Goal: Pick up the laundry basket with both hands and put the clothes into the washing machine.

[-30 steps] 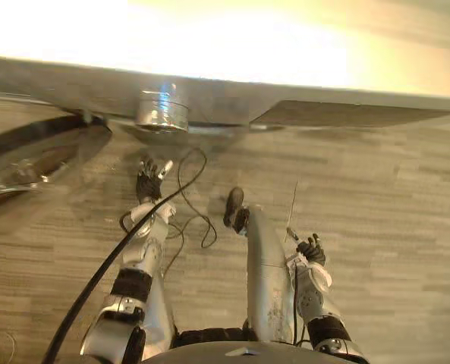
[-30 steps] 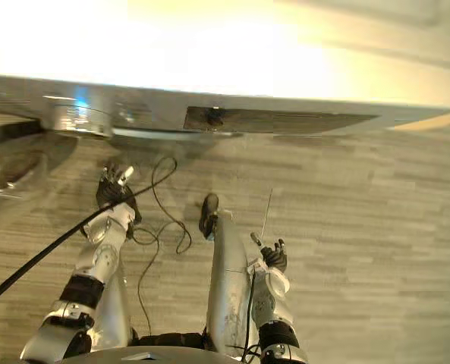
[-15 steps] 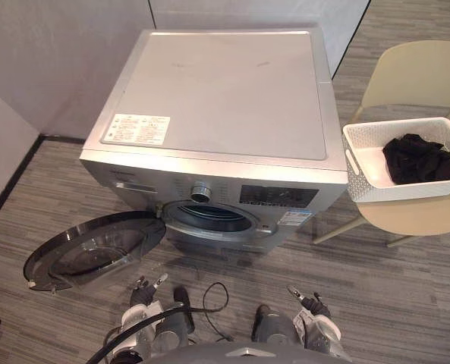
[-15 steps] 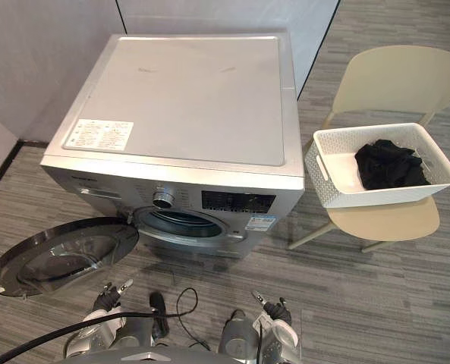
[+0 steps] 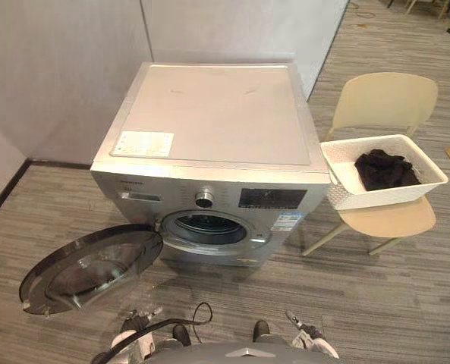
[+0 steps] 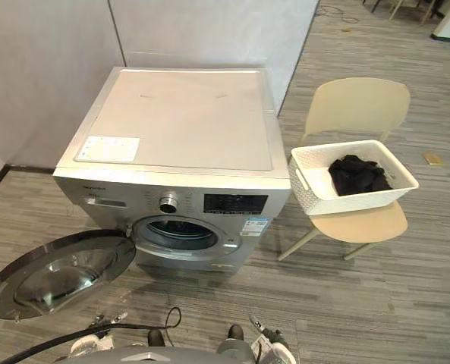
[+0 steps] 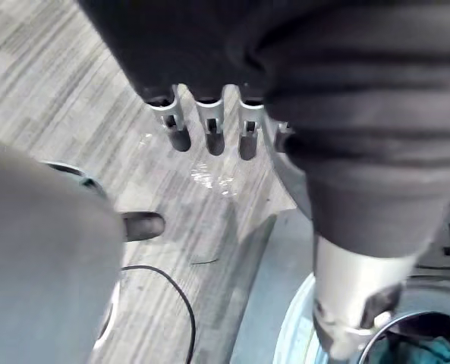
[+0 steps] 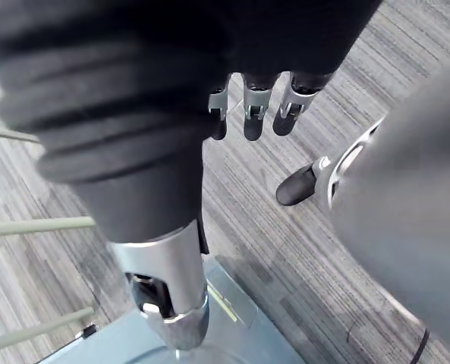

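A white slatted laundry basket (image 5: 380, 193) holding dark clothes (image 5: 386, 168) rests on the seat of a cream chair (image 5: 382, 102), to the right of the silver washing machine (image 5: 213, 114). The machine's round door (image 5: 88, 265) hangs open to the left and the drum opening (image 5: 208, 227) is exposed. Both hands hang low in front of the machine, far from the basket: my left hand (image 5: 140, 316) below the door, my right hand (image 5: 302, 323) further right. The left hand's fingers (image 7: 209, 127) and the right hand's fingers (image 8: 252, 114) are straight and hold nothing.
Grey partition walls (image 5: 73, 68) stand behind and to the left of the machine. Wood-look flooring (image 5: 384, 296) lies in front of the machine and chair. The open door takes up floor room at the lower left.
The camera has lifted from the floor to take in the whole machine, chair and basket. Both hands now sit lower in the picture. Nothing has been taken hold of.
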You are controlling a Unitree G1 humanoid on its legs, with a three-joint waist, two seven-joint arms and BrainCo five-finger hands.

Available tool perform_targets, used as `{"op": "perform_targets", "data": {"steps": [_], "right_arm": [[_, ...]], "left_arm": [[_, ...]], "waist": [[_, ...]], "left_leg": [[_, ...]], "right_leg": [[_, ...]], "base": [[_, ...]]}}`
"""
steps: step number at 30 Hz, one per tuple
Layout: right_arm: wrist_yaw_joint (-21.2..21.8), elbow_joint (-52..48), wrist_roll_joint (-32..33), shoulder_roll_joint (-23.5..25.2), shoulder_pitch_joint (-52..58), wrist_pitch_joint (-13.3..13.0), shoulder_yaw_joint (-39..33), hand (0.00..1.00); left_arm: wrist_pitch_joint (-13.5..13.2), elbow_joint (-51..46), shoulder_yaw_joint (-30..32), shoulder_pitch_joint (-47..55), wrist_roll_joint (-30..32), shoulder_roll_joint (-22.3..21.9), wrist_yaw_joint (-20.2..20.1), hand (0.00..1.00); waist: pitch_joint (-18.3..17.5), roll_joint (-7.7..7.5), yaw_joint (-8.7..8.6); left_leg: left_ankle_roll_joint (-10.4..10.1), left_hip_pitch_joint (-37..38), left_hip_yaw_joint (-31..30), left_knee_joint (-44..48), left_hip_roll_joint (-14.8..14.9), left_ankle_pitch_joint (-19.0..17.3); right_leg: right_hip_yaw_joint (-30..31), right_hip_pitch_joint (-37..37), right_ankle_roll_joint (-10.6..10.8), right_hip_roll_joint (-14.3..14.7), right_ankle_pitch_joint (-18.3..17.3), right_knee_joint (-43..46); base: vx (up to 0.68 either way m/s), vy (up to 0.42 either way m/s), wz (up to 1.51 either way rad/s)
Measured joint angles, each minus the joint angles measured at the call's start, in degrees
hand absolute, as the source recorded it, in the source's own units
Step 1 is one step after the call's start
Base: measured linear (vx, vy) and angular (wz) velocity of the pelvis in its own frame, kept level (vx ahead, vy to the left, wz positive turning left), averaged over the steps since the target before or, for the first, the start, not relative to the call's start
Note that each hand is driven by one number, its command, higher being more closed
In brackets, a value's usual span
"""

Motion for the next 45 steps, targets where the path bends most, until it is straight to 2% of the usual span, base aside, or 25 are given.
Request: {"op": "perform_targets", "data": {"steps": [4,6,7,11,12,13,14,15,16,18,22,23,24,25,27,29,30,33,35,37,39,40,41,44,45], "right_arm": [[0.6,0.0,0.0,0.1,1.3,0.0,0.2,0.00],[0.9,0.6,0.0,-0.5,1.4,0.0,-0.9,0.00],[1.0,1.1,0.0,-0.4,1.3,0.0,-1.6,0.00],[0.9,4.6,-0.2,-0.6,1.3,0.8,-5.2,0.00],[0.9,4.8,-0.8,-0.5,1.2,1.1,-5.7,0.00],[0.9,5.4,-2.3,-0.2,1.1,1.4,-6.2,0.00],[1.0,6.7,-3.0,0.0,0.6,1.7,-6.5,0.00],[1.0,7.2,-3.7,-0.5,-0.4,2.0,-6.5,0.00],[1.0,7.2,-4.4,-2.0,-1.1,2.2,-6.5,0.00],[0.9,7.2,-4.4,-3.9,-1.7,2.4,-6.7,0.00],[1.1,7.0,-3.5,-3.5,-1.6,2.1,-4.2,0.00],[1.0,7.0,-3.4,-3.4,-1.5,1.8,-3.2,0.00],[0.9,6.9,-3.4,-3.8,-1.2,1.5,-2.2,0.00],[0.8,6.8,-3.4,-4.0,-1.2,1.4,-1.6,0.00],[0.7,6.1,-3.4,-6.6,-2.1,1.1,-1.2,0.00],[0.7,5.6,-3.4,-7.2,-2.9,1.0,-0.8,0.00],[0.7,5.4,-3.4,-7.1,-2.5,1.1,-0.3,0.00],[1.0,4.4,-4.1,-5.8,-2.0,1.2,1.8,0.00],[1.1,4.4,-4.6,-4.6,-3.6,1.3,3.4,0.00],[1.1,4.5,-4.6,-4.5,-3.8,1.2,3.9,0.00],[1.2,3.0,-4.6,-4.3,-4.0,0.8,4.3,0.00],[1.3,1.7,-4.6,-4.1,-3.8,0.5,5.7,0.00],[1.7,1.1,-4.6,-3.5,-4.2,0.4,7.4,0.00],[3.1,0.1,-4.6,-3.0,-3.9,0.3,7.4,0.00],[3.2,0.1,-4.5,-2.9,-3.1,0.3,6.2,0.00]], "left_arm": [[1.2,1.9,0.0,-1.4,2.8,2.1,0.0,0.00],[1.5,1.9,0.2,-1.4,3.9,2.2,0.1,0.00],[1.5,1.9,0.3,-1.4,4.2,2.1,0.1,0.00],[1.4,1.3,0.5,-1.0,3.9,4.3,0.9,0.00],[1.3,1.1,0.6,-0.8,3.4,4.7,1.2,0.00],[1.3,0.7,1.1,0.0,2.5,5.3,1.4,0.00],[1.4,0.8,2.5,0.4,2.2,6.3,1.4,0.00],[1.4,2.0,3.1,0.3,2.0,5.3,1.5,0.00],[1.5,2.7,3.0,0.1,1.9,3.0,1.4,0.00],[1.5,3.4,4.0,-0.2,1.3,0.3,1.2,0.00],[1.3,2.2,6.0,-0.2,-1.2,0.6,1.3,0.00],[0.3,0.1,6.8,-0.1,-1.9,1.4,1.9,0.00],[0.0,-0.6,6.9,-0.1,-2.0,2.0,2.0,0.00],[-0.3,-0.6,6.9,-0.2,-2.1,2.2,2.0,0.00],[-0.5,0.1,6.9,-0.8,-3.5,1.1,1.8,0.00],[-0.1,0.5,7.3,-0.1,-4.8,0.3,1.8,0.00],[0.5,0.7,7.5,0.9,-5.2,0.3,1.8,0.00],[1.2,1.6,8.1,3.6,-5.2,0.3,1.8,0.00],[1.4,1.6,8.7,2.0,-5.2,0.4,1.7,0.00],[1.6,1.8,10.5,2.5,-5.2,0.2,1.7,0.00],[1.6,1.8,11.5,2.6,-5.2,-0.1,1.8,0.00],[1.5,1.7,10.5,2.5,-5.2,0.1,1.8,0.00],[1.5,1.5,8.9,1.8,-5.2,0.8,1.7,0.00],[1.4,0.0,7.2,1.2,-5.2,1.0,1.6,0.00],[1.3,-0.4,6.0,0.7,-5.2,1.0,1.6,0.00]], "waist": [[0.6,-1.44,-1.50],[1.3,0.36,-1.89],[1.3,0.36,-1.93],[1.0,-0.08,-1.01],[0.7,-0.59,-0.65],[-0.3,-2.30,-0.14],[-1.3,-3.92,0.31],[-1.4,-2.95,0.74],[-0.7,-0.40,0.41],[-1.0,2.18,-0.21],[0.3,0.85,0.13],[1.4,0.64,0.91],[1.5,0.41,1.35],[1.8,0.02,1.67],[2.7,1.90,1.73],[3.3,2.60,2.65],[3.4,2.79,3.49],[1.7,4.06,4.59],[3.0,2.67,5.70],[2.7,1.73,6.02],[2.9,1.99,5.90],[2.7,2.25,5.62],[3.3,1.28,5.68],[5.1,0.64,3.77],[4.9,0.33,3.00]], "left_leg": [[0.4,-0.5,0.4,0.1,-0.4,-0.7],[1.4,-0.7,5.3,0.3,2.7,0.4],[1.4,-0.8,6.3,0.8,3.5,0.4],[-0.4,1.7,12.3,2.4,8.2,0.9],[-1.1,1.8,13.2,2.5,8.4,1.1],[-2.8,1.6,14.6,2.7,8.3,1.6],[-5.1,1.2,15.5,3.5,8.5,1.4],[-5.5,1.2,15.5,3.6,10.6,1.6],[-5.6,0.7,14.4,3.8,13.1,1.7],[-5.6,0.6,12.6,5.0,15.3,2.4],[-5.7,-2.4,10.4,21.4,22.0,3.8],[1.8,-7.2,7.3,34.0,26.8,6.2],[4.8,-9.3,4.5,38.5,27.8,8.8],[4.7,-11.0,2.3,41.2,27.8,9.1],[-0.9,-16.3,-4.9,51.7,20.6,-1.1],[-1.8,-17.2,-5.3,51.4,15.1,-7.1],[-2.3,-17.1,-5.4,46.7,11.0,-9.4],[-3.1,-8.7,-8.1,25.8,6.1,-17.2],[-0.8,-7.7,-7.0,22.6,4.2,-14.9],[-0.6,-6.5,-7.7,23.3,2.3,-14.9],[0.1,-2.7,-8.0,20.9,1.0,-15.1],[1.4,-1.0,-7.5,18.8,0.7,-15.9],[1.7,0.0,-6.6,18.2,0.1,-16.1],[1.5,2.4,-8.1,18.1,0.7,-16.7],[1.0,3.4,-9.7,17.2,1.0,-16.4]], "right_leg": [[2.9,-3.3,-1.0,0.7,0.4,1.1],[-2.9,-4.8,-4.5,-0.1,-3.6,4.0],[-4.6,-5.9,-4.4,-1.0,-3.9,7.6],[-18.0,-5.1,-2.9,-11.5,-6.6,22.6],[-19.4,-5.1,-2.8,-13.0,-6.3,22.9],[-20.9,-5.5,-3.1,-15.4,-2.5,21.5],[-20.5,-5.4,3.7,-14.3,-1.0,17.1],[-20.7,-3.8,6.0,-10.9,-0.7,12.0],[-20.5,-2.4,4.3,-6.3,1.8,6.3],[-20.3,-0.3,3.4,-2.2,3.6,1.3],[-18.8,2.6,1.2,0.1,0.7,1.3],[-17.2,3.3,0.4,1.5,-1.1,2.5],[-15.9,3.4,-0.1,1.8,-1.6,2.9],[-15.2,3.5,-0.2,1.8,-1.7,3.0],[-10.9,2.9,-0.8,1.5,-1.7,3.0],[-7.6,2.4,-1.1,1.7,-1.5,2.9],[-5.6,2.3,-1.0,1.8,-1.5,2.9],[-1.8,1.0,1.2,3.8,-0.4,1.8],[-0.1,-0.8,0.8,3.0,-0.3,2.8],[1.2,0.8,1.9,1.7,-0.7,2.6],[1.6,-0.6,3.0,-0.1,-5.3,10.4],[1.9,-5.1,3.7,-1.1,-8.5,20.7],[2.8,-10.2,4.4,-2.6,-9.7,31.2],[4.1,-15.4,4.6,-4.8,-9.1,45.5],[2.2,-15.1,3.7,-6.6,-11.5,45.5]], "base": [[-0.05,0.010,-0.60],[0.00,-0.005,-0.83],[0.05,-0.012,-0.79],[0.08,-0.116,-0.66],[0.05,-0.276,-0.88],[0.05,-0.399,-0.99],[0.06,-0.582,-1.15],[0.02,-0.572,-1.05],[-0.01,-0.426,-0.71],[-0.02,-0.305,-0.35],[-0.04,-0.221,-0.31],[-0.09,-0.143,-0.44],[-0.03,-0.078,-0.57],[0.03,-0.040,-0.55],[0.06,0.049,-0.76],[0.08,0.128,-0.94],[0.09,0.149,-1.07],[0.17,0.132,-0.77],[0.21,0.074,-0.20],[0.20,0.068,-0.10],[0.14,0.044,-0.09],[0.11,0.019,-0.12],[0.08,0.009,-0.14],[0.09,-0.113,0.25],[0.12,-0.194,0.61]]}}
